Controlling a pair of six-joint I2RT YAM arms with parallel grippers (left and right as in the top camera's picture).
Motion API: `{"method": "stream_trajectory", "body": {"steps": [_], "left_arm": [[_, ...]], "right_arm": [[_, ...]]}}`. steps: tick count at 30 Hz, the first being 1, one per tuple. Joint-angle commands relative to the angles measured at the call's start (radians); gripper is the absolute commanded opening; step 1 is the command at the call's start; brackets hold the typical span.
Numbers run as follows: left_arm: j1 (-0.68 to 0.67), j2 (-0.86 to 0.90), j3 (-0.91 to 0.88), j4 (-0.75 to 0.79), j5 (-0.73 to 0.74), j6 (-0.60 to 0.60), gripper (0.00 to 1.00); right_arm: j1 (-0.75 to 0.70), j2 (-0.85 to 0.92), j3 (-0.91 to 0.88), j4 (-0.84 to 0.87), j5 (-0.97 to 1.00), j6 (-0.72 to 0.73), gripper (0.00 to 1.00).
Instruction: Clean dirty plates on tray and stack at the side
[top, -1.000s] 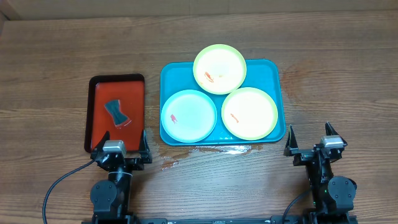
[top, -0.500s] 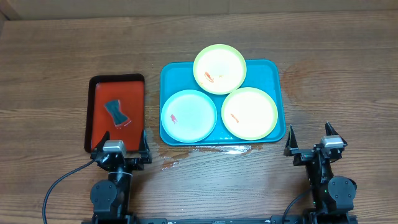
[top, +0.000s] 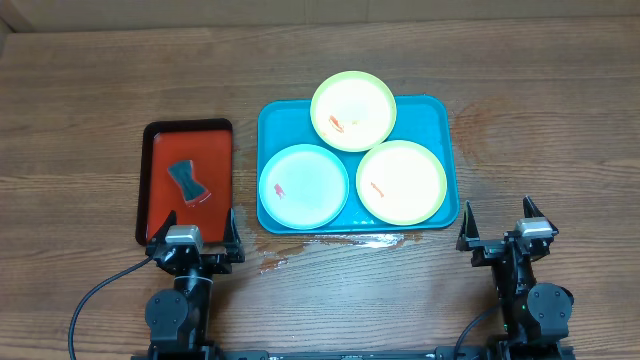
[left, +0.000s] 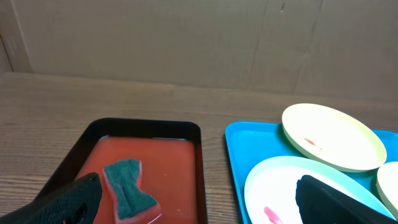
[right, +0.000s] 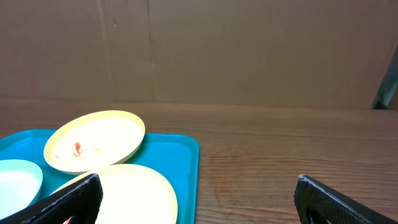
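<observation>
Wooden table (top: 90, 90) | three plates (top: 304, 185) on tray (top: 440, 112) (far plate (top: 353, 110) seemingly overhanging rim)

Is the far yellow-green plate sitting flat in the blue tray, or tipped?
Tipped. The far plate overhangs the far rim of the tray in the overhead view and looks tilted in the right wrist view.

a robot test bench: wooden table (top: 100, 90) walled off by cardboard (left: 186, 37).
</observation>
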Motion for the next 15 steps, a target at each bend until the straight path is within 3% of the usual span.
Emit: {"method": "stream_trajectory", "body": {"steps": [1, 5, 9, 11, 15], "left_arm": [[0.005, -0.010, -0.003, -0.002, -0.010, -0.013, 1.00], [0.005, -0.010, -0.003, 0.053, -0.003, -0.031, 1.00], [0.003, -0.010, -0.003, 0.161, 0.278, -0.339, 1.00], [0.003, -0.010, -0.003, 0.225, 0.340, -0.478, 1.00], [0.003, -0.010, -0.003, 0.435, 0.372, -0.534, 1.00]], "right_arm": [[-0.003, -0.011, -0.010, 0.006, -0.005, -0.003, 1.00], [-0.003, -0.011, -0.010, 0.006, -0.005, -0.003, 1.00], [-0.003, -0.011, -0.010, 0.006, -0.005, -0.003, 1.00], [-0.003, -0.011, -0.010, 0.006, -0.005, -0.003, 1.00], [-0.003, -0.011, -0.010, 0.006, -0.005, -0.003, 1.00]]}}
